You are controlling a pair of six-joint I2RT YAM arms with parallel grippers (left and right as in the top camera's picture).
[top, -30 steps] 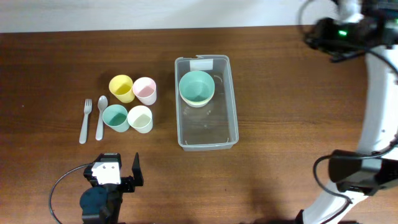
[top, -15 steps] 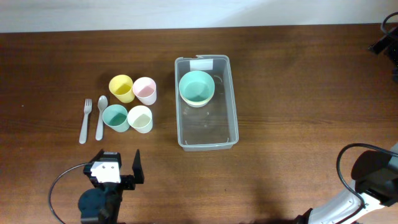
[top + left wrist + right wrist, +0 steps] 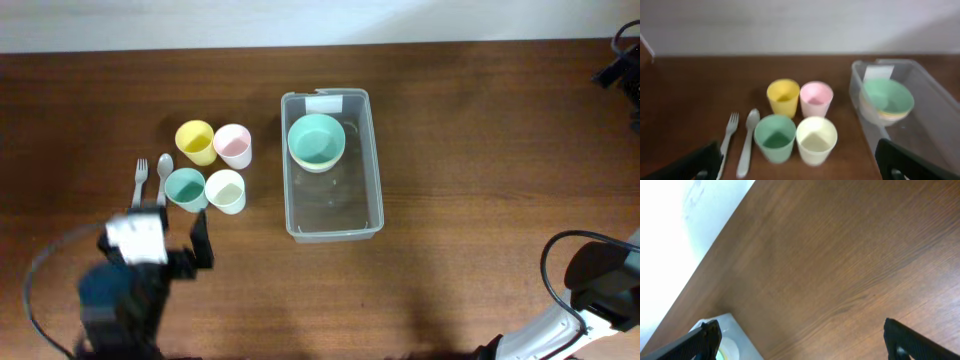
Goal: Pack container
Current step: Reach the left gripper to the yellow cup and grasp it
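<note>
Now | container (image 3: 334, 208) front half bare | left hand (image 3: 799, 170) seemingly wide, before cups (image 3: 774, 139)

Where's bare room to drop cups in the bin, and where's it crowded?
Bare: the container's half between the green bowl and its unlabelled short wall; also the table strip between cream cup and container. Crowded: cups, spoon and fork bunched together.
</note>
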